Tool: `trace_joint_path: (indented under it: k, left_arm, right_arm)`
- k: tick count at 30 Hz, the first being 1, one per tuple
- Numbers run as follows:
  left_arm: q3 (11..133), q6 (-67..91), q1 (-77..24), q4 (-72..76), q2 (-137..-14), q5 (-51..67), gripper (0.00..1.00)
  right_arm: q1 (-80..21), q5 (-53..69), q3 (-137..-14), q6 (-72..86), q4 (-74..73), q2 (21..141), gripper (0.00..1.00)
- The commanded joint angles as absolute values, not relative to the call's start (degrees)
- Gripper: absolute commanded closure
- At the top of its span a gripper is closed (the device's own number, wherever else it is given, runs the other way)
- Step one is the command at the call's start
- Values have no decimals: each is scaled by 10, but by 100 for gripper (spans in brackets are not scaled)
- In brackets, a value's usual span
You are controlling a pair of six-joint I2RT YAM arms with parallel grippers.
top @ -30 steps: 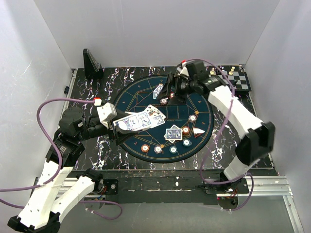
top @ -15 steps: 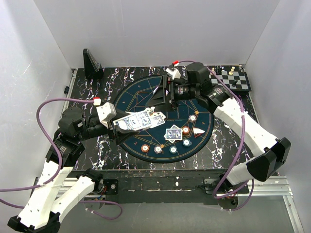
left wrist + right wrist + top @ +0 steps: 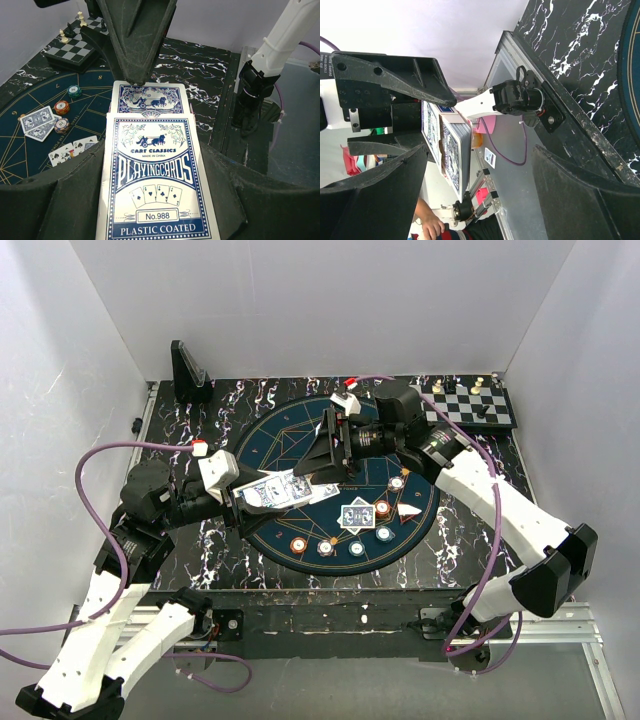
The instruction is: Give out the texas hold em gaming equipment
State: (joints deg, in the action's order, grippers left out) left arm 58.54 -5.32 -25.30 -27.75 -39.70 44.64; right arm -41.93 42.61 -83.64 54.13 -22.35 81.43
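My left gripper (image 3: 262, 496) is shut on a blue-and-white playing-card box (image 3: 285, 489), held flat over the mat's left side. In the left wrist view the box (image 3: 157, 175) lies between my fingers, with a blue-backed card (image 3: 150, 97) sticking out of its far end. My right gripper (image 3: 322, 458) is open at that end, one finger (image 3: 135, 40) over the card. In the right wrist view the deck (image 3: 447, 145) sits edge-on between the open jaws. Face-down cards (image 3: 358, 515) and several chips (image 3: 325, 547) lie on the mat.
The round dark-blue mat (image 3: 290, 435) covers the middle of the marbled table. A chessboard (image 3: 478, 403) with pieces stands at the back right, and a black stand (image 3: 188, 370) at the back left. A white card (image 3: 408, 509) lies by the right chips.
My right arm has swung left and down from the mat's far side to the far end of the held card box. My left arm has stayed almost still.
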Motion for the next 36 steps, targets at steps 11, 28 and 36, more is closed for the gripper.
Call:
trace_joint_path:
  k: [11, 28, 36]
  left_arm:
    - [596, -49, -251, -251, -398, 448, 100]
    - [596, -36, -251, -239, -396, 447, 100]
    - [595, -30, -251, -233, -395, 446, 100]
  right_arm:
    - [-443, 460, -811, 574, -163, 802, 26]
    - [-405, 470, -786, 589, -161, 773, 48]
    - [-398, 469, -795, 575, -189, 766, 54]
